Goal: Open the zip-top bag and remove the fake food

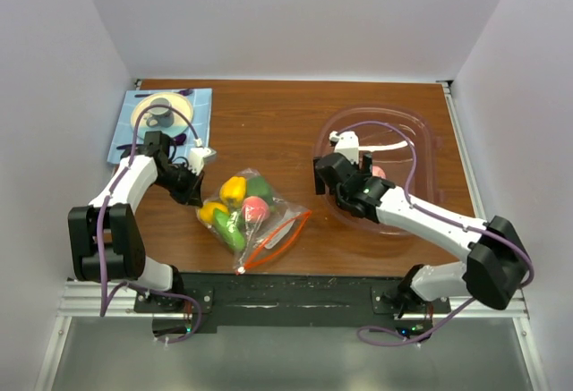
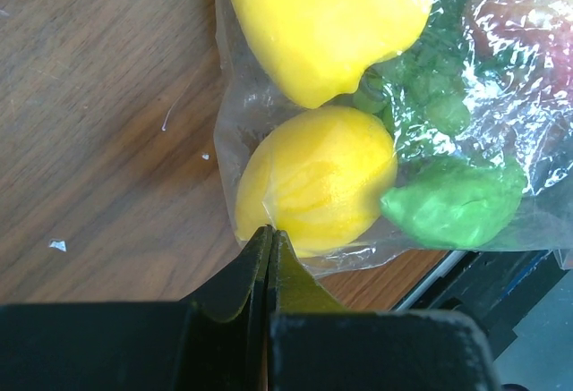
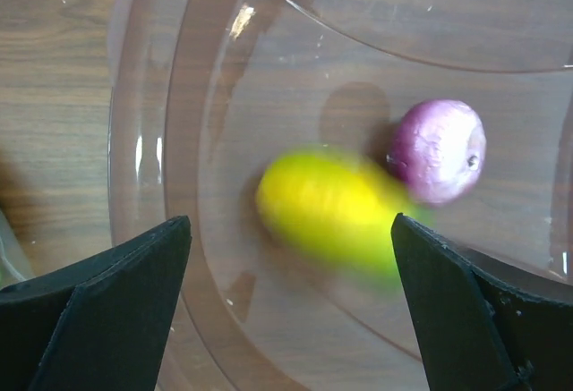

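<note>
The zip-top bag (image 1: 255, 221) lies at the table's middle front, its orange-red zip strip (image 1: 285, 237) towards the right. Inside are yellow, green and pink-red fake food pieces (image 1: 235, 191). My left gripper (image 1: 193, 191) is shut on the bag's left edge; in the left wrist view its jaws (image 2: 269, 232) meet at the plastic beside a yellow lemon (image 2: 318, 181). My right gripper (image 1: 336, 183) is open and empty over the clear oval tub (image 1: 430, 140). Below it in the tub lie a blurred yellow-green piece (image 3: 331, 208) and a purple onion (image 3: 439, 149).
A blue mat (image 1: 199, 105) with a plate and a grey mug lies at the back left. The tub's rim (image 3: 143, 140) sits under my right gripper's left finger. White walls enclose the table on three sides. The black base rail runs along the front edge.
</note>
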